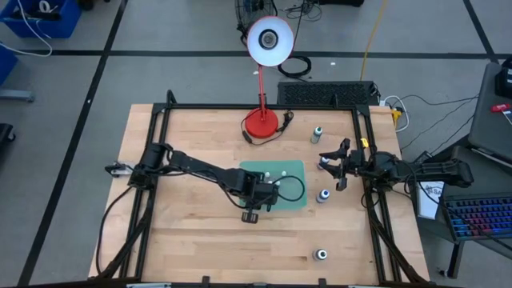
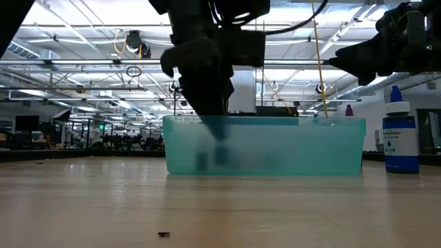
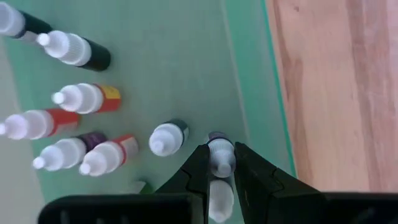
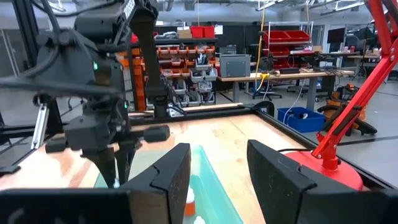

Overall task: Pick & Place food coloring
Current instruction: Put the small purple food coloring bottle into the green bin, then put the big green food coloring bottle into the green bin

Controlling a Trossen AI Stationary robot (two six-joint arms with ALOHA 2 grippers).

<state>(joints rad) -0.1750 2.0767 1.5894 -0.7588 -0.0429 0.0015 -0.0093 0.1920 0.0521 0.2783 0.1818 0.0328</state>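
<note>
The scene is being lit brightly and evenly from overhead; rows of ceiling lights (image 2: pixel 83 65) are being seen glaring in the low view. Only faint, soft shadows are being cast on the wooden table (image 1: pixel 200 232). In the low view the teal bin (image 2: pixel 265 145) is being rendered hazily, and the nearest tabletop is being blurred.

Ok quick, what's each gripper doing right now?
Left gripper: shut on a food coloring bottle, down inside the green tray.
Right gripper: open, holding nothing, at the right side of the table beside the tray.
</note>
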